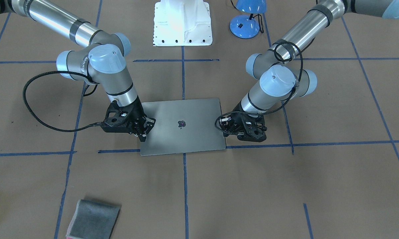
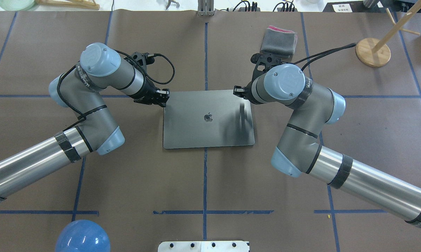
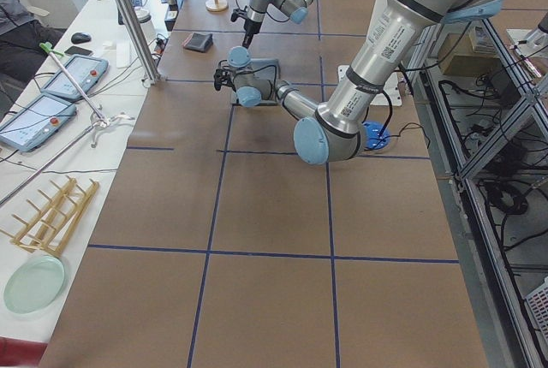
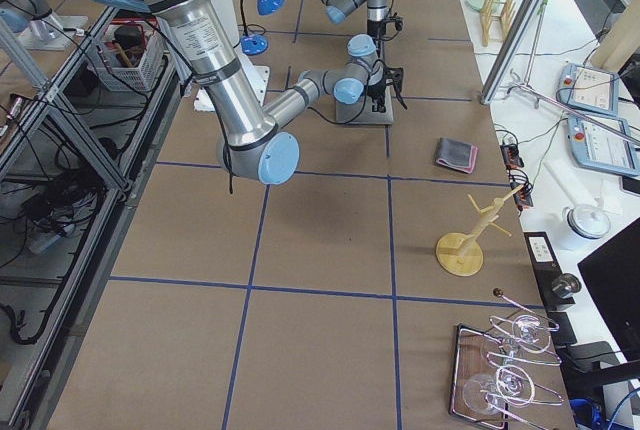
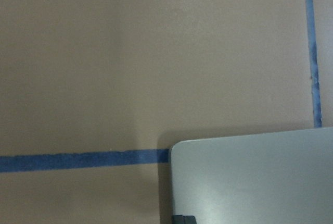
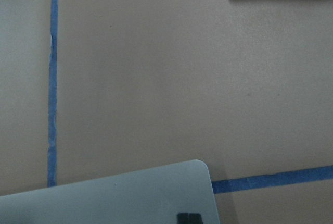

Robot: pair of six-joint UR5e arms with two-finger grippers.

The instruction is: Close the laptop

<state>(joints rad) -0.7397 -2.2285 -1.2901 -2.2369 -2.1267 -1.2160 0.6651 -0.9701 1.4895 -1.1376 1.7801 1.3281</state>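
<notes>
The laptop (image 1: 186, 132) lies shut and flat on the brown table, its lid up with the dark apple logo showing; it also shows in the overhead view (image 2: 203, 129). My left gripper (image 2: 162, 98) stands over the lid's far left corner, its fingers together, pointing down. My right gripper (image 2: 238, 92) stands over the far right corner in the same way. Each wrist view shows one lid corner, the left wrist view (image 5: 250, 177) and the right wrist view (image 6: 119, 198), with a single dark fingertip (image 5: 182, 219) at the bottom edge. Neither gripper holds anything.
A folded grey cloth (image 2: 278, 40) lies beyond the right gripper. A blue lamp (image 1: 247, 20) and the white robot base (image 1: 183, 23) stand on the robot's side. A wooden stand (image 2: 373, 51) is at the far right. Blue tape lines cross the table.
</notes>
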